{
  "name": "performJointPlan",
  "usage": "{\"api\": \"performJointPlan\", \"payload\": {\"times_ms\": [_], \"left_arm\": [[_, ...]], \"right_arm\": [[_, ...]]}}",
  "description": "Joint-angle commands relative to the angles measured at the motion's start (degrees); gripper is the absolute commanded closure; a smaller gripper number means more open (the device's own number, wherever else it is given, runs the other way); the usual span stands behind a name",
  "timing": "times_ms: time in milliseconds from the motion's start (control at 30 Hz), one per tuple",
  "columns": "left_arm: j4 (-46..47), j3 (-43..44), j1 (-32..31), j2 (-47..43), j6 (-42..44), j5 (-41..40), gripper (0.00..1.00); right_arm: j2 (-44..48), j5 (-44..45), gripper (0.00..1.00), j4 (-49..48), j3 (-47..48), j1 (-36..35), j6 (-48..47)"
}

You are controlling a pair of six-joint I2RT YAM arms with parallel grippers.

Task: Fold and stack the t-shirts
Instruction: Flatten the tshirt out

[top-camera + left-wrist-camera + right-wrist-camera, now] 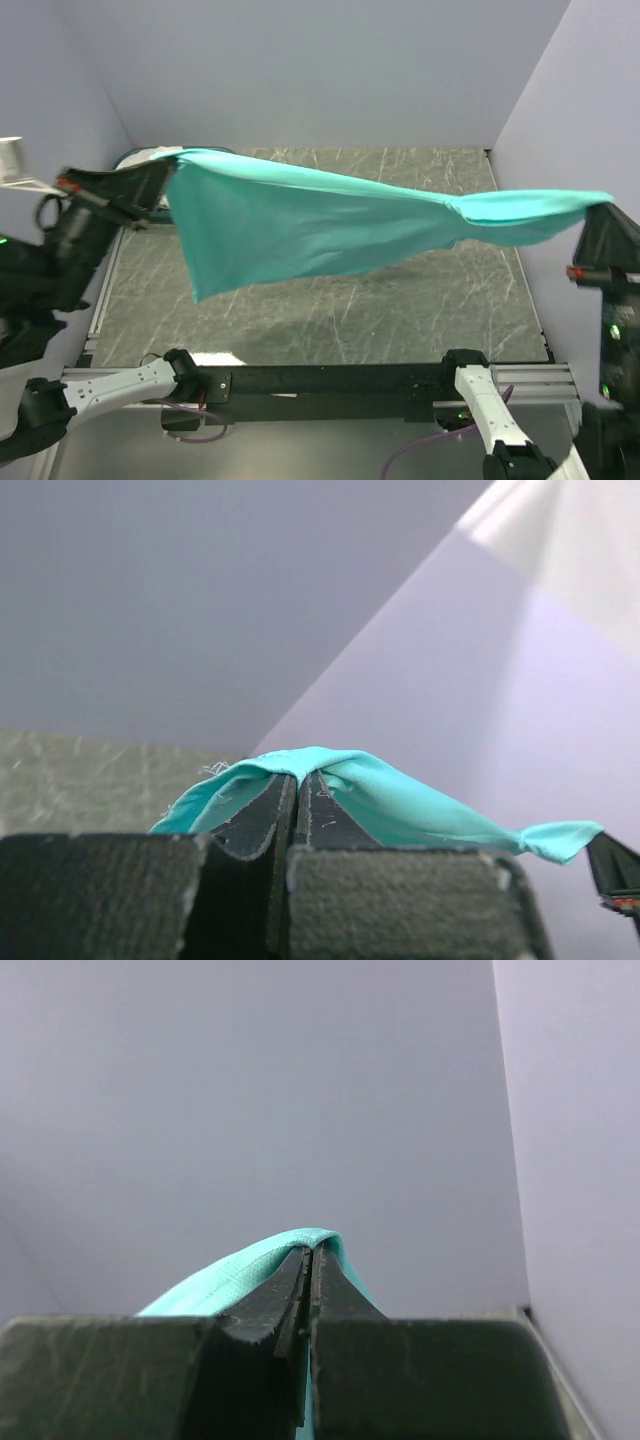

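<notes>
Teal cloth spans the whole workspace. The teal-green t-shirt hangs in the air above the table, strung between the 2 arms and, as far as the top view shows, touching the marbled surface nowhere.

The left gripper pinches 1 end at the far left. Its jaws are pressed tight on a fold of fabric that drapes over their tips in the left wrist view. The right gripper clamps the opposite end at the far right, and its jaws are likewise closed on a thin edge of cloth.

Holding the 2 grips so far apart pulls the upper edge taut, so the body falls as a fairly flat sheet instead of a bundle. The left side hangs deeper, while the right narrows to a twisted strip. That suggests the right grip has a sleeve or corner, though I cannot tell which.

This looks like spreading the shirt out before laying it flat: no fold is made and no stack is in view. A basket sits behind the left gripper, and its contents are unclear.
</notes>
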State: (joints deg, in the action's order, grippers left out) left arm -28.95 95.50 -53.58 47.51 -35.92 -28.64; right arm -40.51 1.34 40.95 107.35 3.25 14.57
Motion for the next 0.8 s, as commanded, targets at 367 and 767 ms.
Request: {"api": "performJointPlan", "payload": {"times_ms": [367,767], "left_arm": [[8.7,-2.2,0.0,1.9,8.0,-4.4,0.99],[14.4,-11.3,26.9,35.9,-1.5,5.9,0.99]], "right_arm": [[-4.5,-6.6,1.0,-1.2,7.7,-0.1,-4.1],[-22.6,1.8,1.0,-19.9,-21.0,0.0,-2.2]]}}
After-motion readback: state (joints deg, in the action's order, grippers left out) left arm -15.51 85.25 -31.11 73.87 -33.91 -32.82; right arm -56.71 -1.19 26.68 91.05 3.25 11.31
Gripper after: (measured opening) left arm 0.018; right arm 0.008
